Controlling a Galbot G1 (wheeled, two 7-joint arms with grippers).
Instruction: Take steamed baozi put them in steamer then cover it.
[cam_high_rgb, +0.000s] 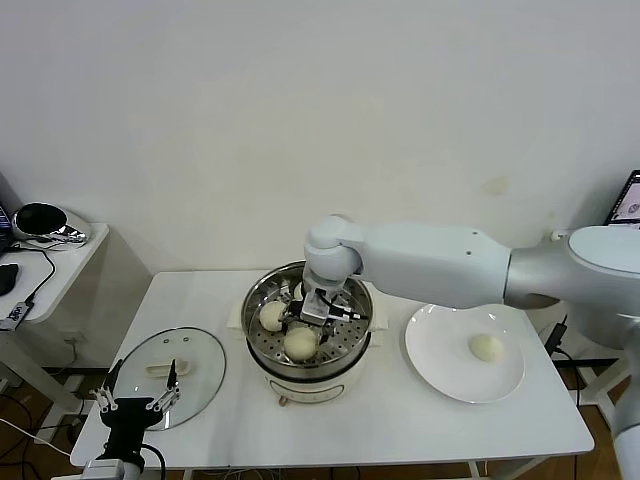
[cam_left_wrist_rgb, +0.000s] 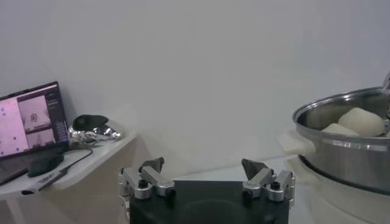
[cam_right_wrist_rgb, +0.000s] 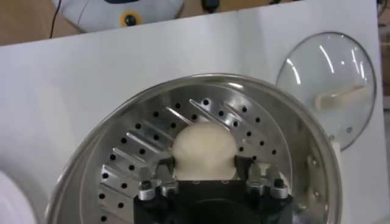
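Buns are seen divided between pot and plate on a white table (cam_high_rgb: 400, 420). Two buns (cam_high_rgb: 272, 316) (cam_high_rgb: 301, 343) rest on the perforated tray (cam_right_wrist_rgb: 140, 146) of the steel steamer (cam_high_rgb: 352, 352), which stands at the table's middle on its cream-white base. A third bun (cam_right_wrist_rgb: 204, 149) is framed in the right wrist view, lying on the tray between the fingers of the right gripper (cam_right_wrist_rgb: 205, 173); the fingers are spread to either side of it, and whether they touch its sides cannot be told. In the head view, the right gripper (cam_high_rgb: 318, 305) is reached down into the steamer from the robot's right. One more bun (cam_high_rgb: 486, 347) is left on the white plate (cam_high_rgb: 440, 365), just beside the steamer on the robot's right. The glass cover (cam_high_rgb: 200, 365) is laid flat on the table to the robot's left, handle up. The left gripper (cam_high_rgb: 137, 395) is held at the cover's near edge, its fingers (cam_left_wrist_rgb: 152, 165) spread apart and grasping nothing.
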